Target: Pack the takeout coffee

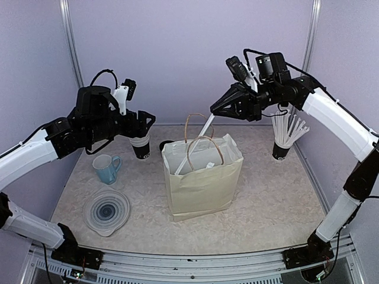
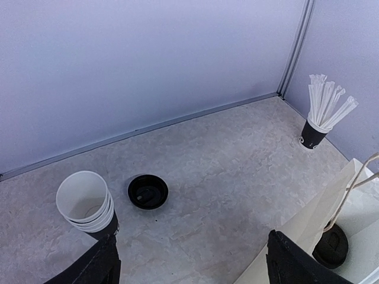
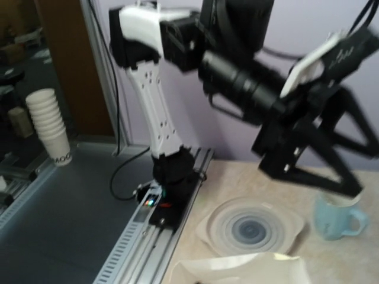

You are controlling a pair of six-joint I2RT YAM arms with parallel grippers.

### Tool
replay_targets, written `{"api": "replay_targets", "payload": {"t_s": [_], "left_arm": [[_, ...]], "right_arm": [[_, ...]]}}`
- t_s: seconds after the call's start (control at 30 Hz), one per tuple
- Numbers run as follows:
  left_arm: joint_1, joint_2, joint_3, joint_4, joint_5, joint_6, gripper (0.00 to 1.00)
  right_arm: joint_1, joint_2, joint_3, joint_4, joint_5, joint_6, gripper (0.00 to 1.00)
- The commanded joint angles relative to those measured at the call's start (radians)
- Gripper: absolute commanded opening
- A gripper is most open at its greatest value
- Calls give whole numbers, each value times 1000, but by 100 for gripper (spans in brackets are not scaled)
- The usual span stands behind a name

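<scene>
— Where is the coffee?
— Look in your paper bag [image 1: 204, 183], mid-table: one lidded cup [image 2: 331, 245] sits at its bottom, only its black top showing. A loose lid [image 2: 148, 191] lies on the table [image 1: 278, 201] beside the stacked cups [image 1: 141, 147].
— And the claws?
— Your left gripper [image 1: 142, 121] gapes wide, empty, above that stack. Your right gripper [image 1: 213, 110] is pinched tight on a white straw [image 1: 192, 148] slanting down into the bag.

The desk [image 1: 278, 195] is speckled beige. The bag [image 1: 204, 183] is cream with brown handles [image 1: 205, 137]. The mug [image 1: 106, 168] is pale blue, the lid [image 2: 148, 191] black, the straw [image 1: 204, 134] white. The stacked cups [image 2: 83, 198] are white inside and black outside. The plate [image 1: 106, 211] shows grey rings.
</scene>
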Motion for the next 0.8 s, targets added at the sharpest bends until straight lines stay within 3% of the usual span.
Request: {"api": "replay_targets", "payload": {"t_s": [0.0, 0.1, 0.27, 0.4, 0.47, 0.5, 0.53, 0.63, 0.77], "left_arm": [[6, -36, -10, -10, -24, 2, 84], [7, -42, -10, -17, -32, 13, 84], [15, -51, -12, -22, -59, 31, 85], [27, -50, -10, -23, -89, 44, 87], [31, -49, -11, -24, -122, 52, 89], [34, -50, -13, -25, -147, 51, 90], [42, -50, -17, -24, -172, 50, 92], [83, -55, -42, 1, -259, 45, 99], [166, -58, -55, 11, -270, 0, 99]], "right_arm": [[28, 36, 17, -41, 98, -37, 21], [25, 51, 41, -119, 145, -100, 41], [-53, 6, 41, -154, 182, -140, 50], [-188, -100, -89, -22, 285, -70, 60], [-279, -154, -179, 82, 365, 13, 77], [-322, -179, -230, 147, 447, 77, 94], [-368, -201, -275, 187, 525, 129, 99], [-475, -245, -367, 267, 626, 183, 100], [-491, -366, -556, 515, 921, 274, 100]]}}
